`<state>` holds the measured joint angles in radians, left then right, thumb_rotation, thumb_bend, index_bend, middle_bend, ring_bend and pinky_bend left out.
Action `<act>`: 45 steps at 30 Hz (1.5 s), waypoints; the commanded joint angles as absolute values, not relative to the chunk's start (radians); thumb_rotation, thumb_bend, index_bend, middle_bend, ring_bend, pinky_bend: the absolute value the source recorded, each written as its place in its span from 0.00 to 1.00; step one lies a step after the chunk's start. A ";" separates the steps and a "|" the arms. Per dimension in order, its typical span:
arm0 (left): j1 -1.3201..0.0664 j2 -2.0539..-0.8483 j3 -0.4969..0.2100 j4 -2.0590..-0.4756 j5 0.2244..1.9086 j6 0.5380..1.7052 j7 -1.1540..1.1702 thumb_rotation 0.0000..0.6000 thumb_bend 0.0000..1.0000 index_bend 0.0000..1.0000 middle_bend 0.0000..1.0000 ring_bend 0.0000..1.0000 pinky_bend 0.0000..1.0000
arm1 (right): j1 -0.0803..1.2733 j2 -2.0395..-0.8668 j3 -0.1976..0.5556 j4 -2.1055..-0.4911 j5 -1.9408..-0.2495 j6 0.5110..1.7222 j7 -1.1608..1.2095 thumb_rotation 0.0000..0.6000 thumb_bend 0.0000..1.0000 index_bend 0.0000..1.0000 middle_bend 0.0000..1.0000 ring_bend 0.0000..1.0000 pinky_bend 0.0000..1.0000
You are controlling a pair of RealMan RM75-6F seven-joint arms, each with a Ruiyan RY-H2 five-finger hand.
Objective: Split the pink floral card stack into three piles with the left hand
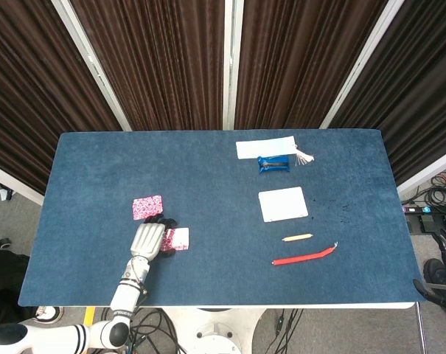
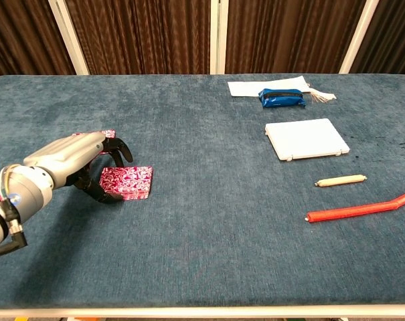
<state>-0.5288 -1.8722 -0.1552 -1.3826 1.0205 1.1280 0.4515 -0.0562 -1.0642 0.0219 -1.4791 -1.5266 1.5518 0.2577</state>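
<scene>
Pink floral stack (image 2: 126,182) sits near the table's left front edge; left hand (image 2: 82,164) arches over its left side, fingers curled, grip unclear; second pile (image 1: 147,207) behind; lift only the top third.

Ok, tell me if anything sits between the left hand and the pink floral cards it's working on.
Nothing visible does. The left hand is arched right over the near pile of pink floral cards, fingers curled down at its left edge. The other pile lies just behind the hand, on bare blue tabletop.
</scene>
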 commanded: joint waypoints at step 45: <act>-0.518 -1.859 -0.205 -1.383 1.087 1.124 0.290 1.00 0.23 0.42 0.45 0.21 0.17 | -0.057 -1.062 0.024 -1.487 -1.520 1.549 0.244 1.00 0.11 0.00 0.00 0.00 0.00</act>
<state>-0.5147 -1.8590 -0.2010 -1.3842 1.0856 1.1229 0.2863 -0.0561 -1.0627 0.0242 -1.4866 -1.5199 1.5480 0.2437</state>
